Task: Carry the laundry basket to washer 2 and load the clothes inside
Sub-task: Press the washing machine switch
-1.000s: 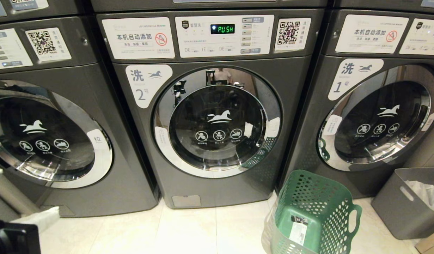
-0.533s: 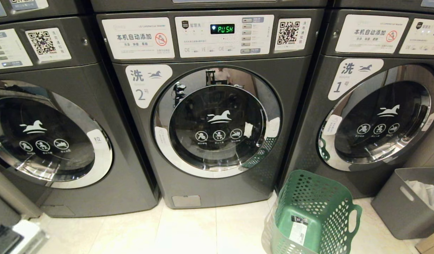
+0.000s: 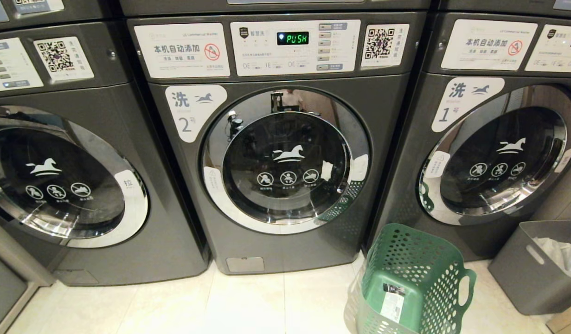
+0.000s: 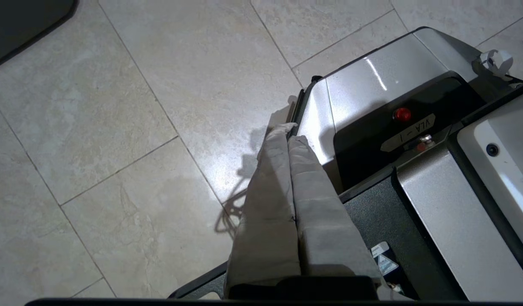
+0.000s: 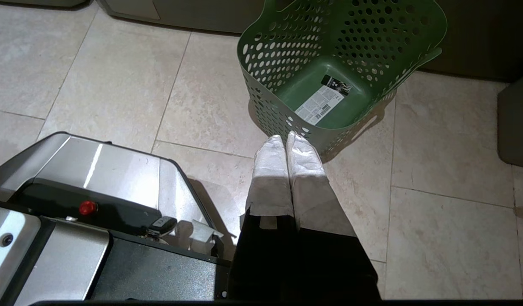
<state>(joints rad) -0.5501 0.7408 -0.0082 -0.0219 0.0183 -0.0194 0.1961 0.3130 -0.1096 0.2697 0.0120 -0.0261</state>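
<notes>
Washer 2 (image 3: 285, 157) stands straight ahead, its round glass door shut and its display lit. To its lower right the green laundry basket (image 3: 406, 260) rests on the floor; inside it I see only a label on the bottom (image 5: 325, 102). The clothes are out of view. My right gripper (image 5: 285, 138) is shut and empty, pointing down at the floor just short of the basket's near wall (image 5: 286, 55). My left gripper (image 4: 289, 131) is also shut and empty, hanging over the edge of my base (image 4: 371, 85). Neither gripper shows in the head view.
Washer 1 (image 3: 494, 157) is to the right and a third washer (image 3: 58, 181) to the left, both with doors shut. A grey bin (image 3: 522, 273) with a white bag stands at the far right. Pale tile floor (image 3: 248, 301) lies before the machines.
My left arm, seen earlier at the lower left corner of the head view, has dropped out of that view. The washers and the basket have not moved.
</notes>
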